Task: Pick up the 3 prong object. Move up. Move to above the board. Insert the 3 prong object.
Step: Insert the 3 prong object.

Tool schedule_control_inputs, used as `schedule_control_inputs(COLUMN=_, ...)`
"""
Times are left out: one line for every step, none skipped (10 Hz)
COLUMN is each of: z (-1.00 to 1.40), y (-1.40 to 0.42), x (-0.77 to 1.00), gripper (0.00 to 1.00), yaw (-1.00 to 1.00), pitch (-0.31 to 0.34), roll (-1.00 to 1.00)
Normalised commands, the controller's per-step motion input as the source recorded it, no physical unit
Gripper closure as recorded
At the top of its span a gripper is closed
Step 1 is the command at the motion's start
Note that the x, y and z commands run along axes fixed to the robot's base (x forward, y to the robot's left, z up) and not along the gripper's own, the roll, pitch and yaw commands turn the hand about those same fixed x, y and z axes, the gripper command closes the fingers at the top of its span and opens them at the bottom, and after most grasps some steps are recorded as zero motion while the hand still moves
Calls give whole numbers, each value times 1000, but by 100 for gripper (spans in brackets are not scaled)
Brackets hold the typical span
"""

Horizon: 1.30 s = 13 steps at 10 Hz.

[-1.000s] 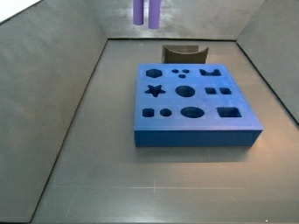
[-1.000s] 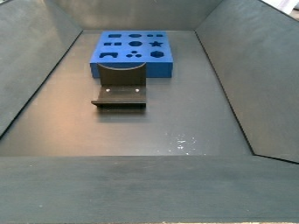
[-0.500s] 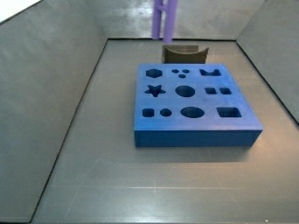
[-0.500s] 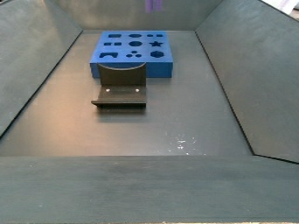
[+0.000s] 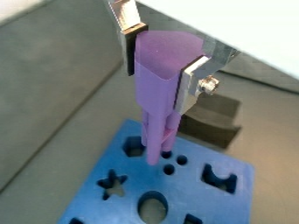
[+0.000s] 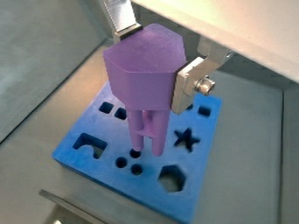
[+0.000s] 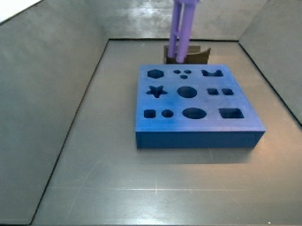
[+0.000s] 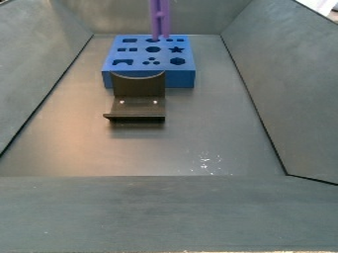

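Observation:
The gripper (image 5: 162,61) is shut on the blocky top of the 3 prong object (image 5: 158,92), a lavender peg hanging upright with its prongs down. The grip also shows in a wrist view (image 6: 156,61) on the peg (image 6: 142,74). The blue board (image 5: 193,197) lies below, and the prong tips hover near its small round holes. In both side views the peg (image 7: 183,31) (image 8: 160,20) comes down from the top edge over the board. The gripper itself is out of frame there.
A small dark brown open-topped holder (image 8: 136,107) stands on the floor beside the board, also seen in a wrist view (image 5: 212,118) and in a side view (image 7: 203,55). Grey sloping walls enclose the floor on all sides.
The peg has come down and moved sideways from beside the holder to over the board's holder end. More of its length now shows in both side views.

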Motion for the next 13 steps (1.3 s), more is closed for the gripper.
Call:
schedule_control_inputs(z=-471, y=200, x=189, gripper=100, yaw=-803, pitch=-24, roll=0)
schedule_control_inputs(z=-466, y=331, x=109, gripper=100, yaw=-666, pitch=-16, roll=9)
schedule_control_inputs(z=-391, y=414, x=0, gripper=100, yaw=-297, pitch=0, roll=81)
schedule_control_inputs(z=-277, y=249, x=0, gripper=100, yaw=0, pitch=-31, roll=67)
schedule_control_inputs(z=-231, y=49, x=23, gripper=100, yaw=111, pitch=-51, roll=-11)
schedule_control_inputs(z=-180, y=0, x=117, gripper=100, yaw=100, pitch=-66, roll=-70)
schedule_control_inputs(z=-200, y=-34, x=109, gripper=100, yaw=51, pitch=-80, roll=-101)
schedule_control_inputs(z=-237, y=-89, x=160, gripper=100, yaw=3, pitch=-73, roll=-97)
schedule_control_inputs(z=-200, y=-94, x=149, gripper=100, yaw=0, pitch=-60, roll=-109)
schedule_control_inputs(z=-186, y=-83, x=23, gripper=100, yaw=0, pitch=-61, roll=-127)
schedule_control_inputs(z=-160, y=-31, x=0, gripper=100, yaw=0, pitch=-49, roll=-107)
schedule_control_inputs(z=-151, y=-26, x=0, gripper=100, yaw=0, pitch=-50, roll=-96)
schedule_control_inputs(z=-211, y=-40, x=0, gripper=100, yaw=0, pitch=-44, roll=-67)
